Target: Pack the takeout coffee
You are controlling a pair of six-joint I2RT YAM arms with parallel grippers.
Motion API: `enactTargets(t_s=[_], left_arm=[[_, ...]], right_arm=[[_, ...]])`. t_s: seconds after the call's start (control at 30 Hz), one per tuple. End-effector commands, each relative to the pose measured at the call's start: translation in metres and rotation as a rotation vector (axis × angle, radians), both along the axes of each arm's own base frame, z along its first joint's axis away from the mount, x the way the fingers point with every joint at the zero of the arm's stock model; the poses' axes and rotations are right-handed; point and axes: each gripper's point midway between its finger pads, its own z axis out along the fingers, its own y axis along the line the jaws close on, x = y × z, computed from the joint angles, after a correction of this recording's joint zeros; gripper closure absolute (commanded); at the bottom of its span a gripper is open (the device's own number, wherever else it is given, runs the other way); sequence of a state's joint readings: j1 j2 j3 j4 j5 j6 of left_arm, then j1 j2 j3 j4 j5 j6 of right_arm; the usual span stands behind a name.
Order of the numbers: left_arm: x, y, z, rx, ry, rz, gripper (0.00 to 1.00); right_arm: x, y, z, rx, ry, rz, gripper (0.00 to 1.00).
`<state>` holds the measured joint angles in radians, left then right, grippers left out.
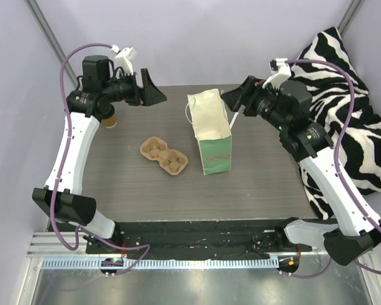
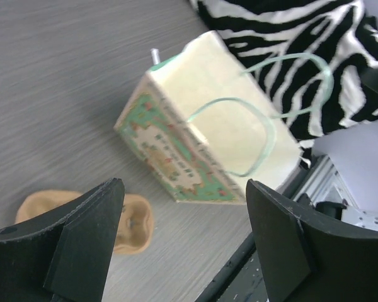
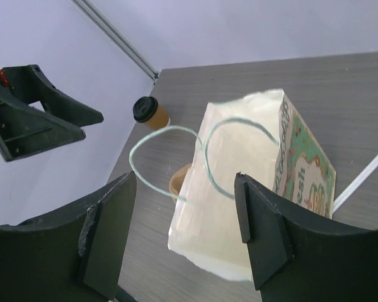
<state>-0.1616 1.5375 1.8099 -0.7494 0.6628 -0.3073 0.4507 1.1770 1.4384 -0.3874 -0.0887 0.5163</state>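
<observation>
The takeout coffee (image 3: 150, 113), a small tan cup with a black lid, stands at the table's far left; in the top view it (image 1: 110, 119) is half hidden under the left arm. The mint-green paper bag (image 1: 209, 130) stands upright and open mid-table, its string handles up (image 3: 176, 157). My left gripper (image 1: 153, 92) is open and empty, raised left of the bag and pointing at it (image 2: 184, 185). My right gripper (image 1: 230, 100) is open and empty, raised just right of the bag's mouth (image 3: 184, 189).
A brown moulded-pulp two-cup carrier (image 1: 164, 155) lies empty left of the bag, also showing in the left wrist view (image 2: 132, 223). A zebra-striped cloth (image 1: 343, 95) lies off the table's right edge. A white straw-like stick (image 3: 365, 176) lies behind the bag.
</observation>
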Motion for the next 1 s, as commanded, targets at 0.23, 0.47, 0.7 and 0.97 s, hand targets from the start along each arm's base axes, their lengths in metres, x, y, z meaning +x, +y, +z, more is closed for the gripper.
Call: enactTargets(t_s=[0.23,0.47,0.7,0.97], left_arm=[[-0.008,-0.067,0.012,0.082,-0.098,-0.144,0.19],[-0.006,-0.087,-0.005,0.118,-0.061,-0.183,0.27],[-0.007,-0.084,-0.015,0.154,-0.054,-0.179,0.55],[-0.005,-0.055,-0.032,0.199,-0.022,-0.116,0.79]], right_arm=[[0.033,0.020,0.001,-0.098,-0.030,0.050,0.44],[0.040,0.028,-0.004,-0.102,-0.014,0.071,0.59],[0.040,0.016,-0.004,-0.109,-0.006,0.044,0.79],[0.052,-0.024,-0.020,-0.135,0.043,-0.040,0.84]])
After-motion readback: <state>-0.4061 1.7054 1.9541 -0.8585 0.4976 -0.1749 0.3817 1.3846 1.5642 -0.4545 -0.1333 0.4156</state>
